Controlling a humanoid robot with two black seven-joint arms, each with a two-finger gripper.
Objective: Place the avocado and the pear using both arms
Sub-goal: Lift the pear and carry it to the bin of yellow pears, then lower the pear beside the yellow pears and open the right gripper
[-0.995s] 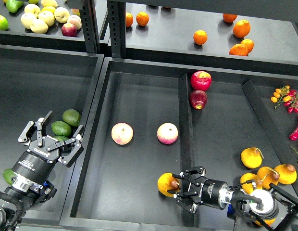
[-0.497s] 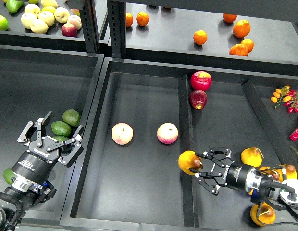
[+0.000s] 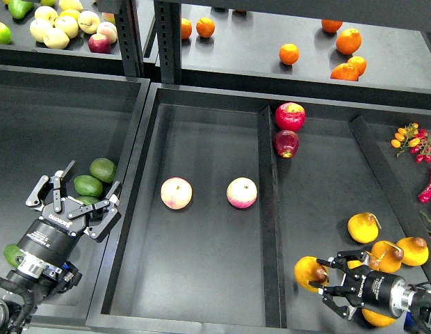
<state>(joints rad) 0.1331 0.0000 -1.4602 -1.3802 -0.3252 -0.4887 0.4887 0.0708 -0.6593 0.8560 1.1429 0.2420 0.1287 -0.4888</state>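
My right gripper [image 3: 328, 277] is shut on the orange-yellow pear [image 3: 307, 272] and holds it low at the front of the right compartment, just right of the divider [image 3: 270, 209]. My left gripper [image 3: 78, 195] is open and empty in the left bin, its fingers spread just in front of the dark green avocado [image 3: 88, 186]. A lighter green avocado [image 3: 103, 169] lies right behind that one. Part of a third one [image 3: 91, 202] shows between my left fingers.
Two pale pink-yellow fruits [image 3: 176, 193] [image 3: 241, 193] lie in the middle compartment. Two red apples [image 3: 290, 115] sit at the back of the right one. Several more pears [image 3: 363, 227] lie by my right arm. Another green avocado [image 3: 12, 254] lies beside my left arm.
My right gripper has carried the pear from the front of the middle compartment, up over the divider, down into the right compartment. The left arm has not moved.
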